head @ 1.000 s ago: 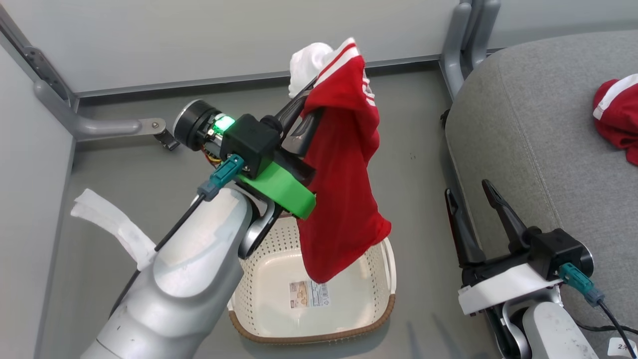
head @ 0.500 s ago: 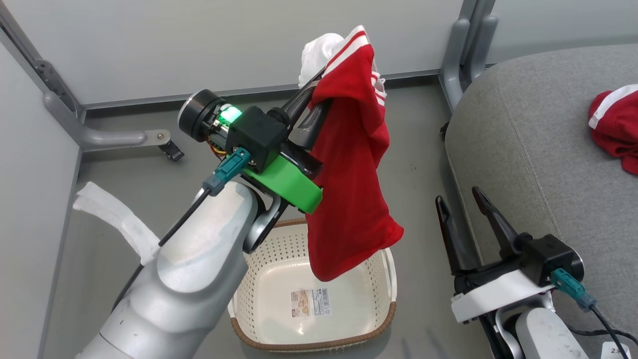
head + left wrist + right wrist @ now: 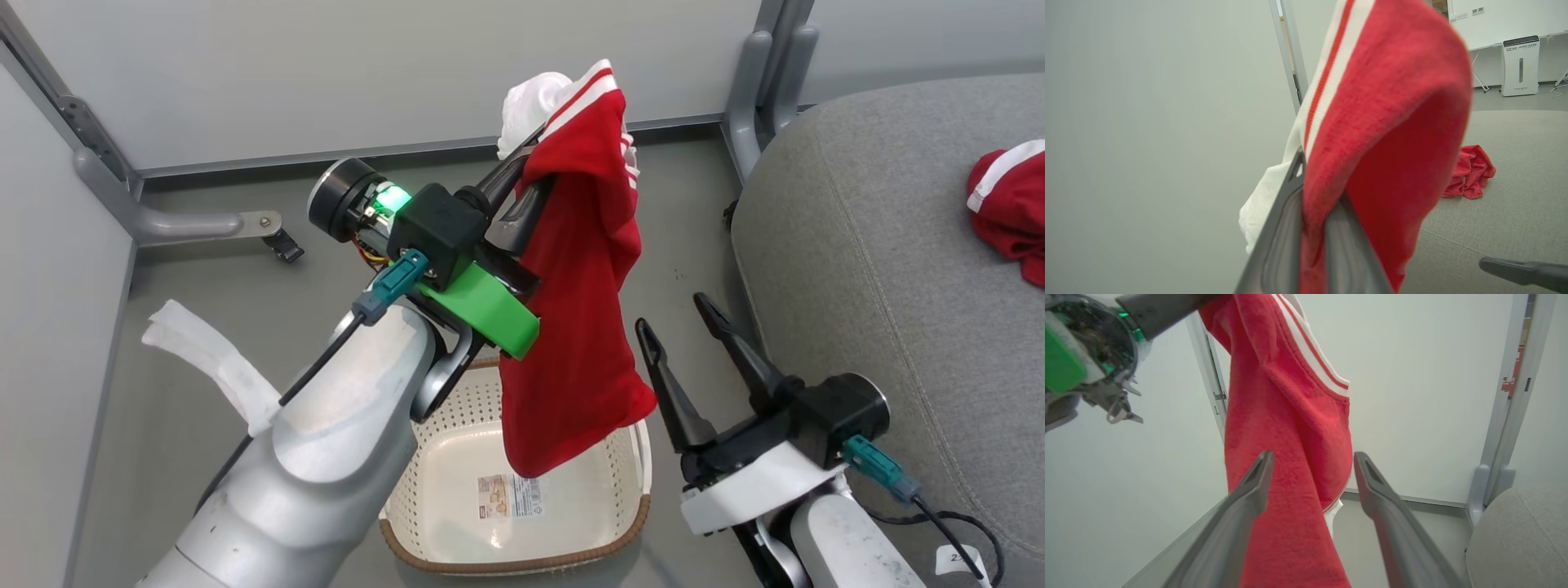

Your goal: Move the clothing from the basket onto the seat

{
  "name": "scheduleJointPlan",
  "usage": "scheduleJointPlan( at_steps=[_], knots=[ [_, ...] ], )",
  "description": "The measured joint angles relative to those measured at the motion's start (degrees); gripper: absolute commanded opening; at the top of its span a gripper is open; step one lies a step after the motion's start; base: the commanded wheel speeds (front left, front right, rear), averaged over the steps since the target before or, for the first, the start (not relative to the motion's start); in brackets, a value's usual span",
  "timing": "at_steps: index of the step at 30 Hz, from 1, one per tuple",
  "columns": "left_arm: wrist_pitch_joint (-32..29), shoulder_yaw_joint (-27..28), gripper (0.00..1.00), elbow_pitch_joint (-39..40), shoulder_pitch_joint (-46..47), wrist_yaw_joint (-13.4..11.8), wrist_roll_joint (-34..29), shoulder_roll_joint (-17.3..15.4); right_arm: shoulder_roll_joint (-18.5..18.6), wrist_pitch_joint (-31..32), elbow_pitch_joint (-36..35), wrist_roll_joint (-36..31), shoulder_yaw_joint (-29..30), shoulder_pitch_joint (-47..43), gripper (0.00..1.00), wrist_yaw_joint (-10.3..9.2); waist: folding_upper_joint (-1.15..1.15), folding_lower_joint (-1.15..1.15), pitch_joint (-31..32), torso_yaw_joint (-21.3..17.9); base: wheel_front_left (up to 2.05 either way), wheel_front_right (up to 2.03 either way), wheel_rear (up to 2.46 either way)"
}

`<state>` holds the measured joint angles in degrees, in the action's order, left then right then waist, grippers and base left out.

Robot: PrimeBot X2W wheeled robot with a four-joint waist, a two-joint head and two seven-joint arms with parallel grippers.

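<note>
The paper label [image 3: 508,496] inside the basket [image 3: 522,563] carries print too small for me to read. The white tag [image 3: 956,560] by my right arm [image 3: 849,543] begins with perhaps a 2.

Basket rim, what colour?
Brown, woven-look basket rim; head view shows it best.

White fabric strip [image 3: 208,359] on left arm

We see the grey floor [image 3: 212,278] bearing the cream perforated basket [image 3: 522,563], a paper label [image 3: 508,496] flat on its bottom. Beside it, to the right, stands the grey upholstered seat [image 3: 857,245], on which one crumpled red garment [image 3: 1008,208] with a white stripe lies.
</note>
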<state>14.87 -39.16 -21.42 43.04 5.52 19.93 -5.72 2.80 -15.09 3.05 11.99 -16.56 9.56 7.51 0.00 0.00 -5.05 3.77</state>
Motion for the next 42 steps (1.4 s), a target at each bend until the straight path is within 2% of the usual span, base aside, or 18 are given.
scheduleJointPlan(
  at_steps=[8,14,22,31,42],
  knots=[
    [0.07,-1.64,0.00,-0.94,0.01,-1.35,-0.51,1.15,-0.02,0.00,0.78,2.43,-4.95,2.24,1.00,0.00,0.00,0.00,-0.52,0.45,0.00,0.00,0.00],
    [0.05,-3.02,0.00,-1.16,0.23,-2.55,-0.78,1.88,-0.01,0.00,3.24,3.18,-5.83,5.22,1.00,0.00,0.00,0.00,-1.57,0.68,0.00,0.00,0.00],
    [0.07,-5.13,0.00,-0.90,1.37,-5.08,-0.69,2.58,0.00,0.00,8.92,2.96,-5.73,9.56,1.00,0.00,0.00,0.00,-3.18,1.43,0.00,0.00,0.00],
    [0.09,-9.39,0.00,1.46,2.87,-7.34,2.23,2.78,0.00,0.00,16.84,3.19,-8.02,14.72,1.00,0.00,0.00,0.00,-4.45,2.54,0.00,0.00,0.00],
    [0.10,-13.15,0.00,3.90,5.21,-10.07,5.19,2.81,0.00,0.00,24.92,5.21,-6.67,21.24,1.00,0.00,0.00,0.00,-5.97,4.36,0.00,0.00,0.00]
  ],
)
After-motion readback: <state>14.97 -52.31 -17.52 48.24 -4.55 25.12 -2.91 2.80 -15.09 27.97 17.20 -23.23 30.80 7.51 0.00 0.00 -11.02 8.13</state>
